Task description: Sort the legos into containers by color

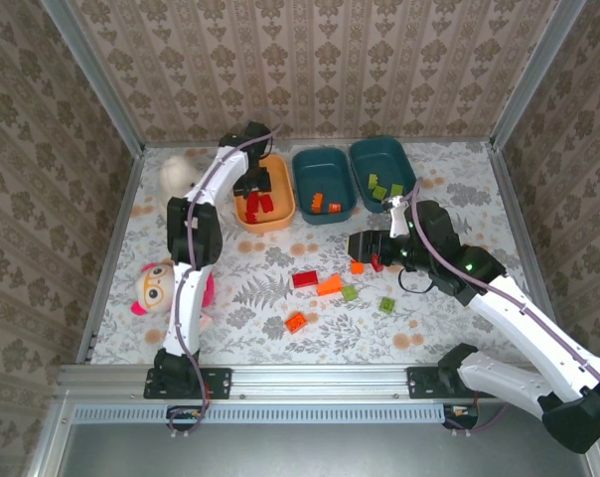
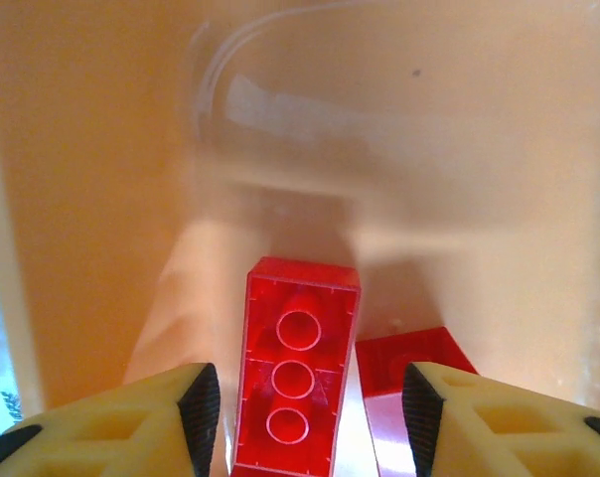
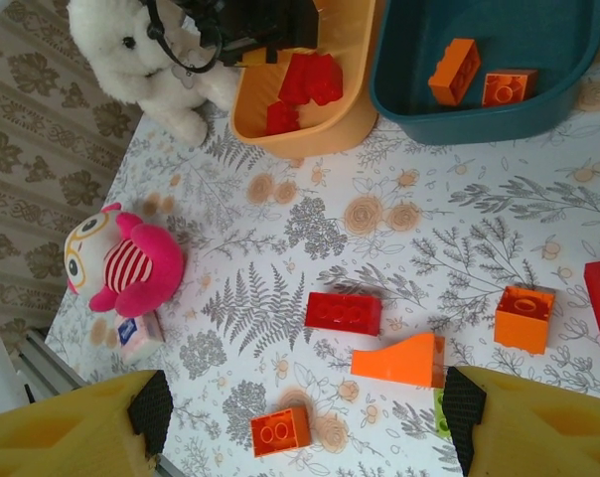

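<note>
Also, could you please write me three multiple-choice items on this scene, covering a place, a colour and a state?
1. Where is the left gripper? A over the orange tub; B over the doll; C folded back over its own base.
2. What colour are the bricks in the middle teal tub? A green; B orange; C red.
3. How is the right gripper? A open; B shut on a red brick; C shut, empty.
Key: 1 A, the top view puts it above that tub; 2 B, orange bricks lie there; 3 A, its fingers stand wide apart.
</note>
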`<state>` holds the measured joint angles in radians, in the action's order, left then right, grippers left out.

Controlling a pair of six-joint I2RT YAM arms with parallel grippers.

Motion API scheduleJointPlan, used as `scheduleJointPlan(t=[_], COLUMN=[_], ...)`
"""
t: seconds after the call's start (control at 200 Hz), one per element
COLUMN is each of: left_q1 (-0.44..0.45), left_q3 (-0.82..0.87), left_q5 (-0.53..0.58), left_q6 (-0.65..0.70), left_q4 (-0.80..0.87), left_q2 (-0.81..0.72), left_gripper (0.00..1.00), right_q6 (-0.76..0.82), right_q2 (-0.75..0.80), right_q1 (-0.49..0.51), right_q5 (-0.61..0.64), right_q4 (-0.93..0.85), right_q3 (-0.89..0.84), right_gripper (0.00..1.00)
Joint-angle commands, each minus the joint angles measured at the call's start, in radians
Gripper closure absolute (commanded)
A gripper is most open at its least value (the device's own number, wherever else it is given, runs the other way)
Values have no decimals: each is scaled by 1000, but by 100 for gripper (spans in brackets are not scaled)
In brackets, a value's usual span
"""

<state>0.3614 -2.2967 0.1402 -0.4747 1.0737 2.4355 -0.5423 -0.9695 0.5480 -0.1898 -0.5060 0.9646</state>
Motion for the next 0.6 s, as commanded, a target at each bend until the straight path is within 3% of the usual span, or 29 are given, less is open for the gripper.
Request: scheduleJointPlan(t=[0.0,0.135,0.23,0.41,0.595], left_q1=[17,36,54,70,64], left_q3=[-70,-88,31,581,1096], left_q5=[20,23,-3,-92,-142], left_q6=[14,-6,-28,-126,-257], left_q4=[36,44,-1,-207,-272], left_q2=[-42,-131,-264,-660,-1065], left_gripper=[43,41,40,37,37], right_q6=[22,100,160,309,233], right_q2=[5,-59,-127,-262,-509], right_q1=[-2,36,128,338,461], right_q5=[21,18,41,43,129], right_q4=[-52,-100,-118,-63,-153], right_q3=[-8,14,28,8,131], right_gripper=[25,27,27,25,17])
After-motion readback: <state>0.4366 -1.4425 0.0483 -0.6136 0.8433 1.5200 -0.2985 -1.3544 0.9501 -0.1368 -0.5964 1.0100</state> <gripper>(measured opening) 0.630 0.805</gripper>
